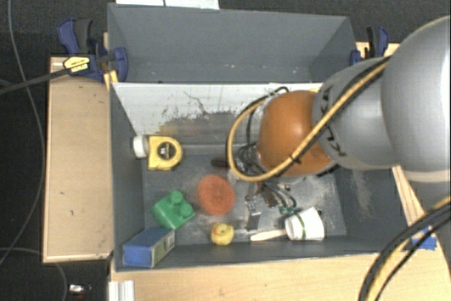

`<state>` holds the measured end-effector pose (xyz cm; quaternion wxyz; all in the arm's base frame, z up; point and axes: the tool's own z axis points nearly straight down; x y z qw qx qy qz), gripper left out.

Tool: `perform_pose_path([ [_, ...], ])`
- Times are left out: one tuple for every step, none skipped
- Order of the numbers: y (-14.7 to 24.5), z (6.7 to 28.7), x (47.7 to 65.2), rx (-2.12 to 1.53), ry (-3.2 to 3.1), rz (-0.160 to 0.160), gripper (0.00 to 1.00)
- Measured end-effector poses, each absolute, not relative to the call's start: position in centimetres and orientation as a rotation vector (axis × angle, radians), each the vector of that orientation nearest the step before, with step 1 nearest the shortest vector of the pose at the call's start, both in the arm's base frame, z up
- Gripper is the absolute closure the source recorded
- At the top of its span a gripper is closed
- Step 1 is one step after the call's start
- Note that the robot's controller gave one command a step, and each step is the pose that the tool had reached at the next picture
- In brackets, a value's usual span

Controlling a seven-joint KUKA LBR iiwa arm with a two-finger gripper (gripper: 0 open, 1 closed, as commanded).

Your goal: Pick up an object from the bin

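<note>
1. The arm enters from the right; its orange wrist cover (292,134) sits over the middle of the grey bin (127,151).
2. The gripper (254,211) is low over the bin floor, in the front half, right of centre. Its opening is not discernible, and nothing can be seen held in it.
3. Nearest items: an orange-red round object (215,194) just to the gripper's left; a small yellow object (223,233) in front and to the left; a pale stick (271,236) lying flat just in front; a white cup with green marking (304,225) on its side to the right.
4. It cannot be told which of these the gripper is over.
5. Further left: a green toy block (173,210), a blue box (148,247) in the front-left corner, and a yellow tape measure (164,153) beside a small white cylinder (141,146).
</note>
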<state>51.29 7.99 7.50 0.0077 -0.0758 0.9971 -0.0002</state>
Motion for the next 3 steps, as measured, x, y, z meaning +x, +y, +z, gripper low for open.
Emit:
perform_pose_path([
  [6.9, 13.3, 50.9, -0.233, 3.125, -0.002, 0.0],
  [10.6, 12.5, 51.6, -0.459, 3.092, 0.002, 0.0],
  [8.6, 17.1, 50.7, -0.362, 3.108, -0.002, 0.0],
])
